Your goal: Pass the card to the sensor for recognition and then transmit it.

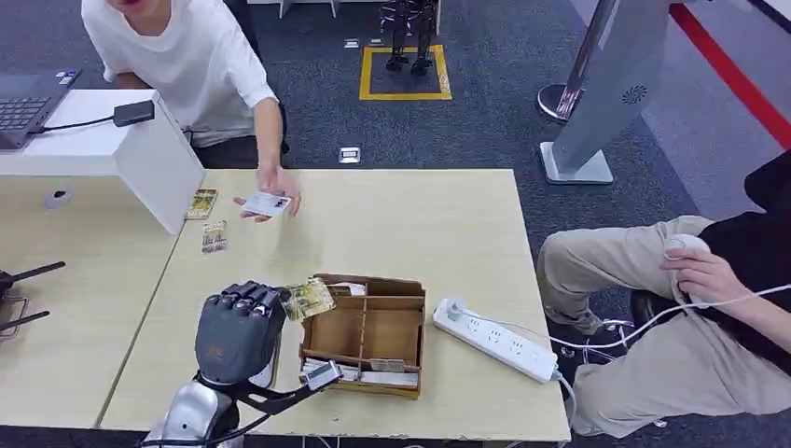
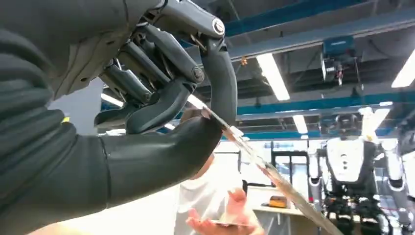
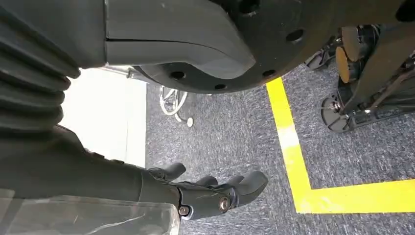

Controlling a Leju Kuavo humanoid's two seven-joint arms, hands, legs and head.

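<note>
Left hand (image 1: pixel 240 329) pinches card (image 1: pixel 309 299) above wooden tray's (image 1: pixel 407 322) far-left corner, lifted for presenting | right hand (image 3: pixel 215 193) hanging, fingers apart, seemingly empty | person's hand (image 1: pixel 272 191) waits beyond tray.

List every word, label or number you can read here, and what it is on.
No text can be read.
Card in the left hand: printed picture, any lettering blurred.
Card under the person's hand: too small.
Two cards on the table: too small.
</note>
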